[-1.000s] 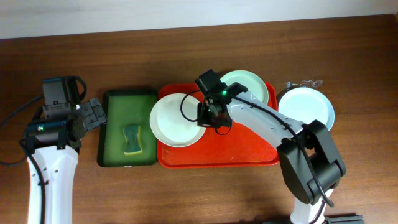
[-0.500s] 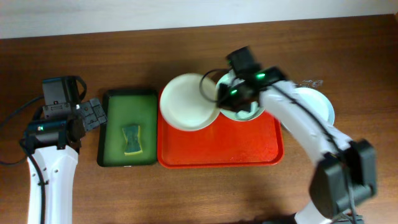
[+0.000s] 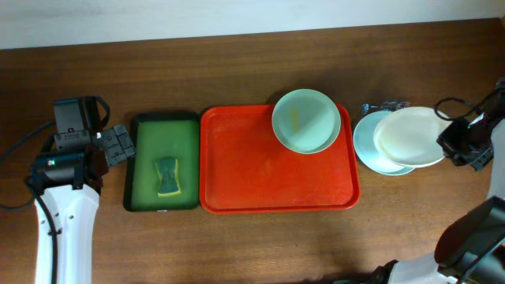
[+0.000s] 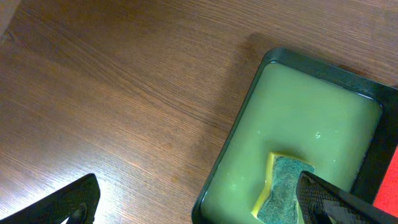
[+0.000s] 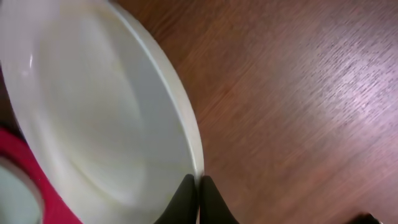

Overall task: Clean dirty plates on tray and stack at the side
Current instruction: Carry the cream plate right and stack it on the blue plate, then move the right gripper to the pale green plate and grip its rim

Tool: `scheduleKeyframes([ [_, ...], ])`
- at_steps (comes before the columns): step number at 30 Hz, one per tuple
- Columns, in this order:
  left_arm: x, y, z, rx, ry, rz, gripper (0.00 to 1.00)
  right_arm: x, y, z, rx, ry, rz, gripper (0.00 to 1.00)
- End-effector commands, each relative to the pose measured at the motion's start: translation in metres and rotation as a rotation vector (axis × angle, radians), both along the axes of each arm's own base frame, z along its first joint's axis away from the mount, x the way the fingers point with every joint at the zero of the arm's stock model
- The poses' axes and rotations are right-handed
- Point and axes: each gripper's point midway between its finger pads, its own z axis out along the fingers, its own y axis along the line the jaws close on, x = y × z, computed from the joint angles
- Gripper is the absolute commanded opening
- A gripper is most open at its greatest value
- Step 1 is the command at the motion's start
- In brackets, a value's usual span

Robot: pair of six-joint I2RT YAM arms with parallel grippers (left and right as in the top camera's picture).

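One dirty plate [image 3: 306,120] with a yellow smear sits in the far right corner of the red tray [image 3: 260,177]. To the right of the tray, a pale plate [image 3: 369,144] lies on the table. Just above it, a whiter plate [image 3: 410,134] hangs slightly tilted, and my right gripper [image 3: 444,147] is shut on its right rim. In the right wrist view the fingertips [image 5: 198,186] pinch the plate's [image 5: 93,118] edge. My left gripper [image 3: 120,145] stands open and holds nothing, beside the left edge of the green tray; its fingers [image 4: 71,202] hang high over the table.
A dark green tray [image 3: 150,130] holds a sponge [image 3: 167,176]; both also show in the left wrist view, tray [image 4: 311,118] and sponge [image 4: 283,193]. A small metal object [image 3: 385,106] lies behind the side plates. The right arm's base is at the lower right.
My right arm has lifted a plate off the tray's left part and carried it right, over the plate on the table. The left arm has not moved.
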Motion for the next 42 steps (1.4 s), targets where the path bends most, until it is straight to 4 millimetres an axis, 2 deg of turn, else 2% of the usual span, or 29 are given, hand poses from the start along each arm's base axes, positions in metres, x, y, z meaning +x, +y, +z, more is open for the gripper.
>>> scheduleKeyframes([
  [1, -0.001, 0.003, 0.01, 0.016, -0.027, 0.01, 0.99, -0.005, 0.001, -0.023, 0.002, 0.05, -0.01, 0.04],
  [3, -0.001, 0.003, 0.01, 0.016, -0.027, 0.01, 0.99, -0.002, 0.006, -0.032, 0.009, 0.042, 0.0, 0.04],
  [9, -0.001, 0.003, 0.01, 0.016, -0.027, 0.01, 0.99, 0.013, 0.04, -0.056, 0.072, 0.002, 0.084, 0.05],
  [10, -0.001, 0.003, 0.01, 0.016, -0.027, 0.01, 0.99, 0.015, 0.047, -0.056, 0.072, 0.004, 0.105, 0.3],
  [11, -0.001, 0.003, 0.01, 0.016, -0.027, 0.01, 0.99, 0.017, 0.053, -0.057, 0.073, 0.009, 0.137, 0.47],
  [14, -0.001, 0.003, 0.01, 0.016, -0.027, 0.01, 0.99, 0.026, 0.075, -0.057, 0.065, 0.011, 0.261, 0.66],
  [16, -0.001, 0.003, 0.01, 0.016, -0.027, 0.01, 0.99, 0.033, 0.091, -0.057, 0.056, 0.009, 0.316, 0.71],
  [19, -0.001, 0.003, 0.01, 0.016, -0.027, 0.01, 0.99, 0.049, 0.13, -0.056, 0.048, -0.015, 0.44, 0.71],
  [23, -0.001, 0.003, 0.01, 0.016, -0.027, 0.01, 0.99, 0.076, 0.219, -0.056, 0.076, -0.113, 0.685, 0.72],
  [25, -0.001, 0.003, 0.01, 0.016, -0.027, 0.01, 0.99, 0.089, 0.235, -0.06, -0.016, -0.131, 0.706, 0.72],
  [30, -0.001, 0.003, 0.01, 0.016, -0.027, 0.01, 0.99, 0.117, 0.221, -0.059, -0.171, -0.194, 0.659, 0.72],
  [32, -0.001, 0.003, 0.01, 0.016, -0.027, 0.01, 0.99, 0.123, 0.217, -0.058, -0.202, -0.211, 0.651, 0.68],
  [33, -0.001, 0.003, 0.01, 0.016, -0.027, 0.01, 0.99, 0.128, 0.217, -0.061, -0.21, -0.22, 0.648, 0.57],
  [37, -0.001, 0.003, 0.01, 0.016, -0.027, 0.01, 0.99, 0.141, 0.216, -0.084, -0.22, -0.219, 0.642, 0.55],
  [38, -0.001, 0.003, 0.01, 0.016, -0.027, 0.01, 0.99, 0.143, 0.214, -0.088, -0.222, -0.221, 0.637, 0.52],
  [42, -0.001, 0.003, 0.01, 0.016, -0.027, 0.01, 0.99, 0.142, 0.198, -0.097, -0.219, -0.19, 0.601, 0.49],
])
